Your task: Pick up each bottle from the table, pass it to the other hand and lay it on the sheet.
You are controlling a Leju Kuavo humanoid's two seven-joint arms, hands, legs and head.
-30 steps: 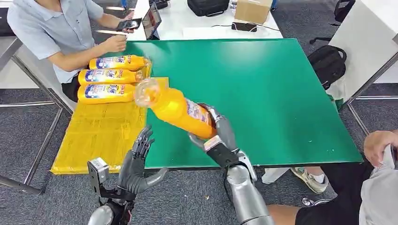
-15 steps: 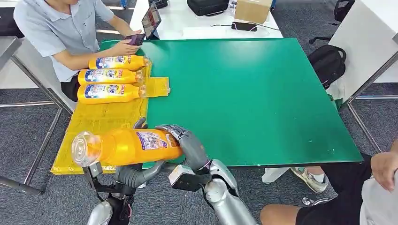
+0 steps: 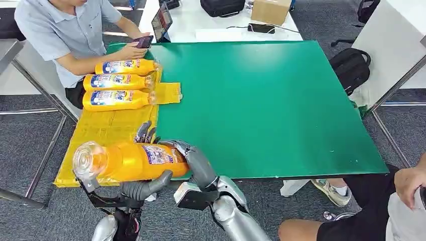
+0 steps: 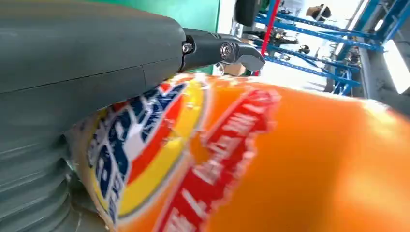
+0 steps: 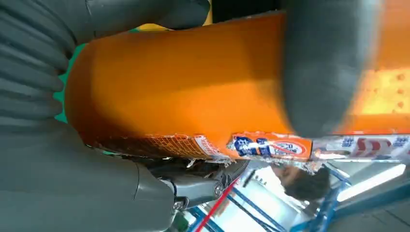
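Gripping one orange plastic bottle (image 3: 135, 160) from both sides, the left hand (image 3: 143, 187) cradles its underside and the right hand (image 3: 193, 159) wraps its base, at the near edge of the green bench (image 3: 271, 100); beyond, three matching bottles (image 3: 118, 83) lie on the yellow sheet (image 3: 108, 133)

Most of the left hand (image 3: 143, 187) is hidden behind the held bottle (image 3: 131, 160); the bottle's label is blurred beside the thumb.
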